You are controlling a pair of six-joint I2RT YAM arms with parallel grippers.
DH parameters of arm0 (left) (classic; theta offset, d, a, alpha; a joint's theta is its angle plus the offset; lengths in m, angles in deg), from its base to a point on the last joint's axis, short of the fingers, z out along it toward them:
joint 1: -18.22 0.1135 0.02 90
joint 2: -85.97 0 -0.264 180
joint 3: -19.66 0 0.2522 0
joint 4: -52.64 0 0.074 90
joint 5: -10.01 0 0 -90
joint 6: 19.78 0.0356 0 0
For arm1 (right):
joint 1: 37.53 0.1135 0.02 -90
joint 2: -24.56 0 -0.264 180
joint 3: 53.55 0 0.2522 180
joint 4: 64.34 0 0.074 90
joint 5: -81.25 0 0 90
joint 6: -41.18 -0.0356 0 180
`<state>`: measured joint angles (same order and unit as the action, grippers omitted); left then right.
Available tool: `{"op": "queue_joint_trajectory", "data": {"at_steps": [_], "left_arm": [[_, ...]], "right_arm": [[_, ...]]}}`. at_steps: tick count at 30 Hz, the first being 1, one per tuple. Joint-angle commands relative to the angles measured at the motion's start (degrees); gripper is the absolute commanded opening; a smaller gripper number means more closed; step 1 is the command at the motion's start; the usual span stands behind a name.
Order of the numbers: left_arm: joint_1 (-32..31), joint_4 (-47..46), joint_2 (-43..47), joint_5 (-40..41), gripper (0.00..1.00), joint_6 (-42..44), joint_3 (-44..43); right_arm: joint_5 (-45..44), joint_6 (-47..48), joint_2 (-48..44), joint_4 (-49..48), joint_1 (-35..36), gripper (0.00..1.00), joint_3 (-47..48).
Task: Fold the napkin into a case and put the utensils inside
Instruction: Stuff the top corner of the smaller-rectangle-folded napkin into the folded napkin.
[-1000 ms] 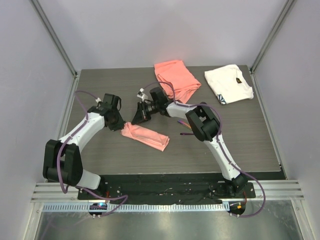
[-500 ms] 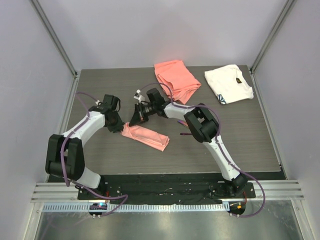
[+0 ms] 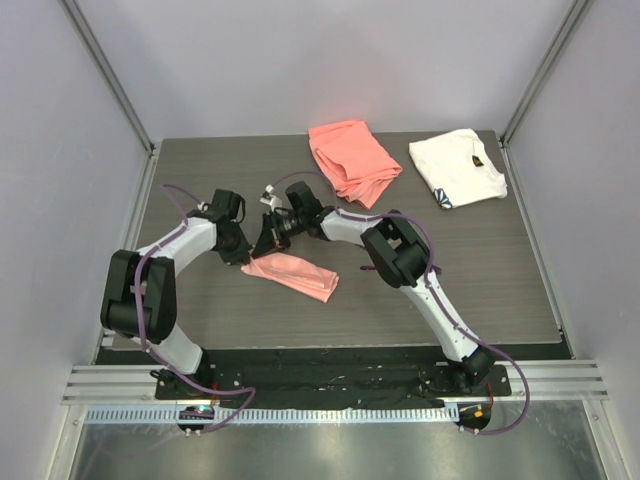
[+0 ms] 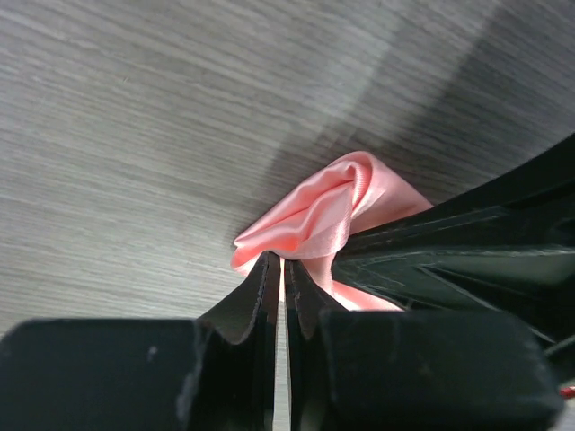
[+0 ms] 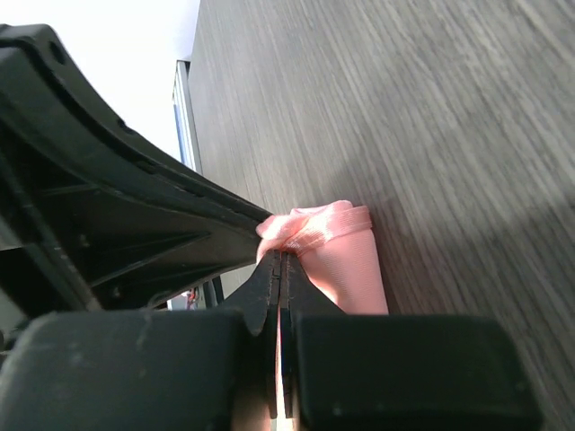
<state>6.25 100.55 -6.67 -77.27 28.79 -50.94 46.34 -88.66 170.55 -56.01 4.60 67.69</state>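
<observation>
Wood-grain table (image 3: pixel 480 280), lilac walls (image 3: pixel 330 60); napkin (image 3: pixel 295 272) centre, coral cloth (image 3: pixel 352 160), white cloth (image 3: pixel 455 168) rear.

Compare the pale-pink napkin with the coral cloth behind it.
The napkin is a narrow, glossy, pale strip; the coral cloth is a broader, deeper-orange pile. The napkin is pinched at one end by the left gripper and right gripper; the coral cloth lies untouched. Both are folded.

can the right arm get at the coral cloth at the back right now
probably not yet: its fingers are shut on the napkin. if it let go, the coral cloth lies close behind with nothing lying between
</observation>
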Motion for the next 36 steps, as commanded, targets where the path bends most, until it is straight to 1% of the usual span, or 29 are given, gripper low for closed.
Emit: {"op": "queue_joint_trajectory", "data": {"at_steps": [1, 6, 8, 15, 20, 23, 25, 27, 29, 32, 34, 35, 36], "left_arm": [[0.28, -3.39, 1.93, 0.0, 0.09, 0.03, -1.26], [0.28, -4.17, 3.25, -0.78, 0.09, -0.4, 0.15], [0.19, -4.71, 2.73, -1.31, 0.09, -0.67, 0.33], [0.1, -5.41, -2.01, -1.93, 0.08, -1.11, -2.31], [0.1, -4.02, -1.23, -1.4, 0.09, -0.94, -2.92], [0.19, -2.25, 0.35, -0.79, 0.1, -0.5, -3.8], [0.19, -0.5, 2.37, -0.44, 0.13, -0.14, -4.07], [0.1, 1.17, 4.47, -0.61, 0.16, 0.29, -4.33], [0.19, 2.14, 5.8, -0.96, 0.17, 0.47, -4.6], [0.19, 3.55, 7.3, -2.1, 0.17, 0.65, -4.95], [0.19, 3.47, 7.04, -2.37, 0.15, 0.74, -5.04], [0.1, 3.38, 6.69, -4.46, 0.14, 0.65, -5.12], [0.1, 3.2, 6.16, -4.83, 0.12, 0.65, -5.21]], "right_arm": [[-0.42, -1.12, 0.96, -2.83, 0.06, 0.01, 0.89], [-0.69, -1.47, -0.01, -4.5, -0.73, 0.01, -1.31], [-0.6, -1.82, 0.69, -4.41, -0.38, 0.01, -0.61], [-2.09, -3.5, 4.21, -5.55, 2.08, 0.01, 1.68], [-2.53, -2.0, 4.39, -4.32, 1.12, 0.01, 1.24], [-2.62, -1.48, 0.18, -4.32, -0.2, 0.01, -0.86], [-2.62, -0.52, -3.67, -3.45, -1.25, 0.02, -2.09], [-3.06, 0.02, -7.1, -2.57, -1.96, 0.06, -3.41], [-3.15, 0.37, -8.79, -2.22, -3.01, 0.08, -4.12], [-3.23, 0.55, -11.25, -1.69, -3.98, 0.09, -5.26], [-3.32, 0.72, -13.18, -1.51, -4.34, 0.09, -6.4], [-3.67, 1.07, -13.8, -1.42, -4.6, 0.09, -7.19], [-4.2, 1.42, -14.68, -1.25, -4.69, 0.09, -8.85]]}}
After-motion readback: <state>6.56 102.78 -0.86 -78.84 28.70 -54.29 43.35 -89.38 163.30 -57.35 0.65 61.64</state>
